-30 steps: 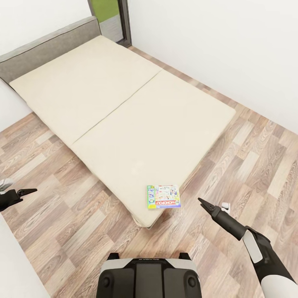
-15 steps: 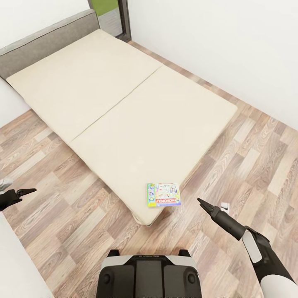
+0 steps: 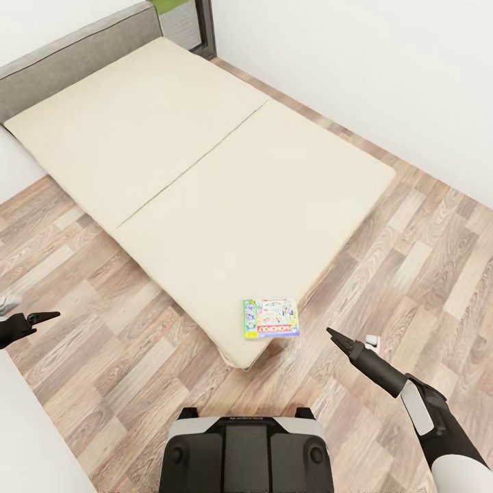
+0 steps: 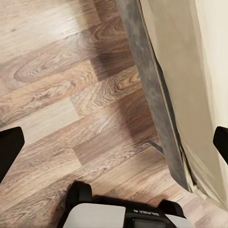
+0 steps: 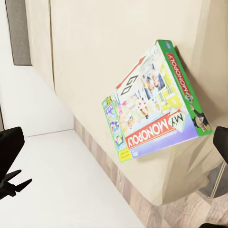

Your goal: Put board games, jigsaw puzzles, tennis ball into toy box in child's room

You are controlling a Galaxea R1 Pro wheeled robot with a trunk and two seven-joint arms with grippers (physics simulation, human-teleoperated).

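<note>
A Monopoly board game (image 3: 271,319) lies flat at the bed's (image 3: 205,171) near corner. Both sets of fingers, left (image 3: 41,317) and right (image 3: 337,336), hang over the floor beside the bed; both stand spread wide and hold nothing.

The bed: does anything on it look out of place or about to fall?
The Monopoly box lies alone at the near corner of the bed, close to the mattress edge and set slightly askew to it. It lies flat and looks undamaged. Nothing is spilled.

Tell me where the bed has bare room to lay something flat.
Nearly all of the bed is bare: the half by the headboard, and the nearer half past the centre seam. The one taken spot is the near corner, where the Monopoly box lies close to the edge.
</note>
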